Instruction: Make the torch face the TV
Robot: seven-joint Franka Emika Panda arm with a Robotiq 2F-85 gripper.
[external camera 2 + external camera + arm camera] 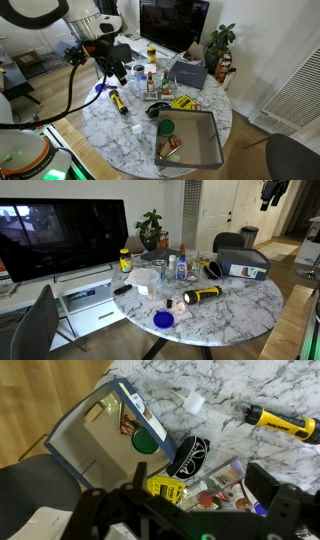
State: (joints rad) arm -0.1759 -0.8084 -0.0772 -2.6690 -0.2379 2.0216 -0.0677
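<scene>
Gripper [117,72] hangs empty with its jaws spread wide, above the marble table [240,315] and not yet on the torch [203,295]. That torch lies on its side near the table's edge, a small white cap [167,302] off its head end. Approach looks like the step in hand. Next it should lower over the yellow barrel, close, then swivel the head toward the TV [60,235].

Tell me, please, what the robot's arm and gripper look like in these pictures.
In an exterior view the arm has rounded white links with dark joints, and a black cable loops down beside it. The gripper is black and blocky. In the wrist view its fingers are black too and angular. Some lettering can be made out on the arm's base.
</scene>
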